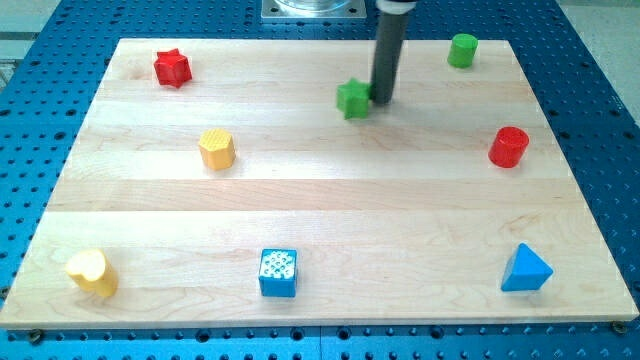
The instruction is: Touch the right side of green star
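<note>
The green star (353,99) lies on the wooden board (320,210) near the view's top, a little right of centre. My tip (382,101) stands just to the view's right of the green star, at or almost at its right side. The dark rod rises from there to the view's top edge.
A red star (172,68) lies at the top left, a green cylinder (462,50) at the top right, a red cylinder (508,147) at the right. A yellow hexagon (216,149) lies left of centre. A yellow heart (92,273), a blue cube (278,272) and a blue triangle (525,269) lie along the bottom.
</note>
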`<action>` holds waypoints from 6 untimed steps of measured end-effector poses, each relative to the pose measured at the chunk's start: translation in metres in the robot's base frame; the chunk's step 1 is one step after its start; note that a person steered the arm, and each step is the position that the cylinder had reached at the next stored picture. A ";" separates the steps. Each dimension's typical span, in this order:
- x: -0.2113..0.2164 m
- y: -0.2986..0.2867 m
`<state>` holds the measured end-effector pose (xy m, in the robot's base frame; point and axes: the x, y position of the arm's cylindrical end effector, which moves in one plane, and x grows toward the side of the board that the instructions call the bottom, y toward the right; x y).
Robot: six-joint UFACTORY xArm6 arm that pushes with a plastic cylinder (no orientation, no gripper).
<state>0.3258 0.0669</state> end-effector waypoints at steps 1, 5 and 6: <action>0.017 -0.034; 0.003 -0.038; 0.022 -0.046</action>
